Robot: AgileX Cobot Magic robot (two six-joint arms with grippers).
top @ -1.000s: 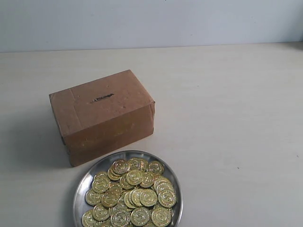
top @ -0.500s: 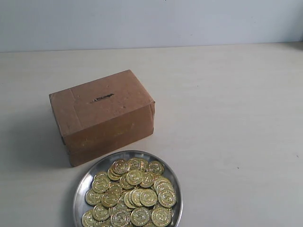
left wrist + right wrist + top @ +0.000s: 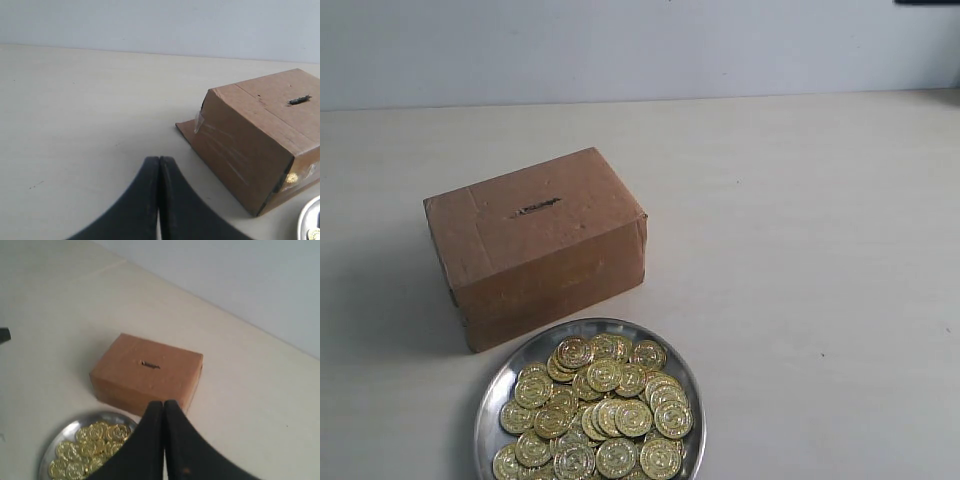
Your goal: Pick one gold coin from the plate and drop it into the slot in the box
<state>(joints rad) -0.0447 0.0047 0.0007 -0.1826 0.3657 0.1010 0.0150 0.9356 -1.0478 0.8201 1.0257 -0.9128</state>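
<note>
A brown cardboard box (image 3: 535, 245) stands on the pale table, with a short dark slot (image 3: 535, 208) cut in its top face. Just in front of it sits the silver plate (image 3: 500, 385), heaped with several gold coins (image 3: 605, 405). In the left wrist view my left gripper (image 3: 159, 160) is shut and empty, low over bare table beside the box (image 3: 260, 135), whose slot (image 3: 299, 100) shows on top. My right gripper (image 3: 163, 403) is shut and empty too, held high above the box (image 3: 150, 372), slot (image 3: 150, 364) and plate (image 3: 55, 442). Neither gripper's fingers show in the exterior view.
The table (image 3: 800, 250) stretches wide and pale to the right of the box and plate. A light grey wall (image 3: 620, 45) runs along its far edge. A dark sliver (image 3: 925, 2) sits at the exterior view's top right corner.
A dark sliver has come into the exterior view's top right corner. The box, plate and coins have not moved.
</note>
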